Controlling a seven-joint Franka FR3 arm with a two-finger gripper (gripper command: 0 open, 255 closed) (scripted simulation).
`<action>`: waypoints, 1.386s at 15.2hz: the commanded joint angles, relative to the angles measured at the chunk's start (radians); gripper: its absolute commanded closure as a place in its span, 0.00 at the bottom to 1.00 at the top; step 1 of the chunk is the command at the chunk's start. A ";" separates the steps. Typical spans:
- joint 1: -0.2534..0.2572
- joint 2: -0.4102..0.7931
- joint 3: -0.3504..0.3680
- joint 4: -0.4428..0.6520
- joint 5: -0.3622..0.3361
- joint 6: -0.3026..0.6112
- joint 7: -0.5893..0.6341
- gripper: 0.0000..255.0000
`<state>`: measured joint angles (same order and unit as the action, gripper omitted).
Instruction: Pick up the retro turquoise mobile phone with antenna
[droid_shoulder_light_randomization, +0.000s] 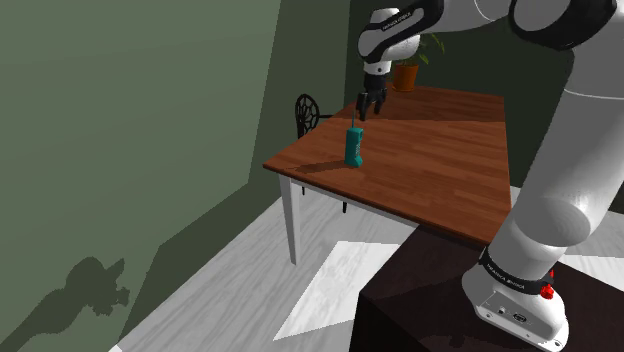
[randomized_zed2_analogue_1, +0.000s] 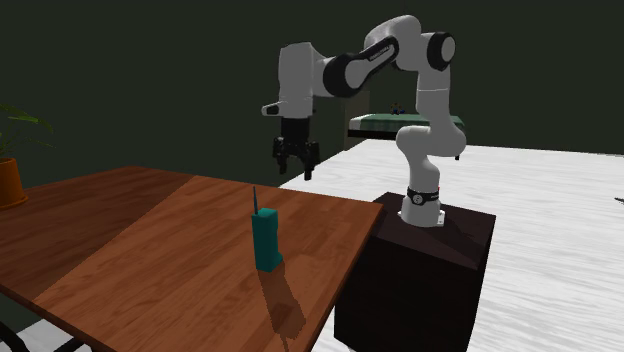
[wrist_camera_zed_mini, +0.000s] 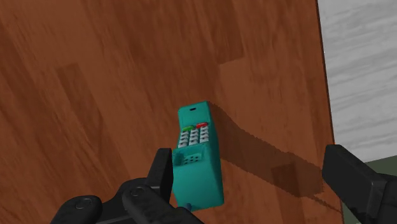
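- Stand (droid_shoulder_light_randomization: 420, 290): the dark box in the lower right of the shoulder view, nearest that camera. It carries the base of the white arm (droid_shoulder_light_randomization: 560, 190), which reaches up and to the left.
- Table (droid_shoulder_light_randomization: 440, 170): a brown wood-grain top on white legs, across the middle of the shoulder view.
- Phone (droid_shoulder_light_randomization: 353, 146): a turquoise handset standing upright on the table near its front-left corner, centre of the frame, with its thin antenna (randomized_zed2_analogue_1: 254, 198) pointing up. In the second exterior view the phone (randomized_zed2_analogue_1: 266, 240) stands just left of centre. In the wrist view the phone (wrist_camera_zed_mini: 198, 153) shows its keypad.
- Gripper (droid_shoulder_light_randomization: 367, 108): black, hanging just above the phone and apart from it. In the wrist view the gripper (wrist_camera_zed_mini: 249, 159) has its fingers (wrist_camera_zed_mini: 347, 178) spread wide, and the phone lies close beside one finger rather than midway.
- Chair (droid_shoulder_light_randomization: 306, 110) and potted plant (droid_shoulder_light_randomization: 408, 68): the chair beside the table's left edge, the plant on the table's far end, upper centre, against the green wall.
- Step in hand, as judged: the approach; nothing is grasped.
- Next move, as judged: centre the fingers over the handset, descend clear of the antenna, then close on its sides without tipping it.
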<state>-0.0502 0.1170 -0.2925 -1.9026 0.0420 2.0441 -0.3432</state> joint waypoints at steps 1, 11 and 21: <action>-0.013 0.081 -0.002 0.062 0.028 0.004 -0.034 0.00; -0.074 0.357 0.016 0.275 0.110 0.024 -0.120 0.00; -0.075 0.377 0.020 0.255 0.117 0.062 -0.124 1.00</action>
<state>-0.1256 0.4933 -0.2724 -1.6463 0.1586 2.1061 -0.4676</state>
